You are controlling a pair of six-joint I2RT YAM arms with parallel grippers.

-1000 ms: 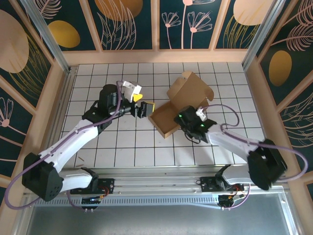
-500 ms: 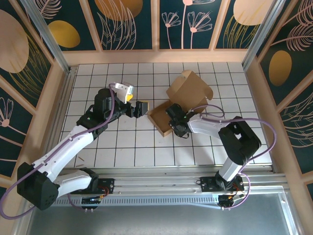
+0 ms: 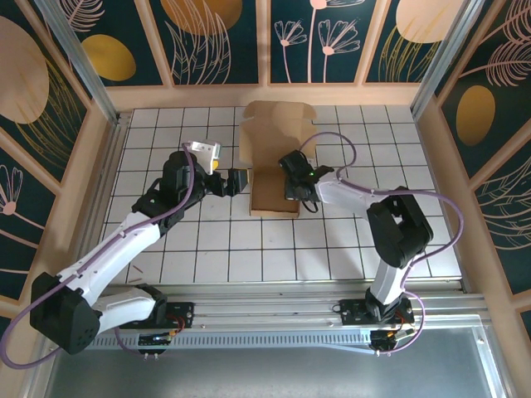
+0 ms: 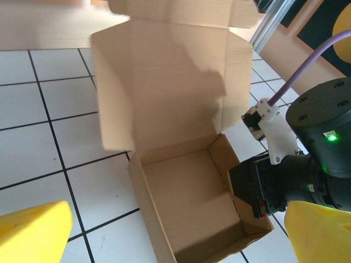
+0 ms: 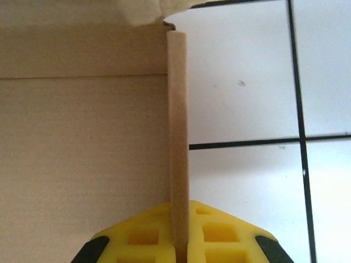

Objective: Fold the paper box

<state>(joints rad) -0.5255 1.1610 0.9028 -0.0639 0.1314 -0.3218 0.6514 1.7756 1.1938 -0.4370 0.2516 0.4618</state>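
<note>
Swung square, brown kraft cardboard box (image 3: 272, 191) | your right gripper (image 3: 292, 189) pinches its wall | left gripper (image 3: 241, 180) gapes | next, likely: close lid (image 3: 270, 133).

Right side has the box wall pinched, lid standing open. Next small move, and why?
Probably move the left end effector to the lid and tip it down over the box. The lid stands open at the far edge, the left end effector is open beside the box, and the right end effector pinches the right wall, steadying it.
</note>
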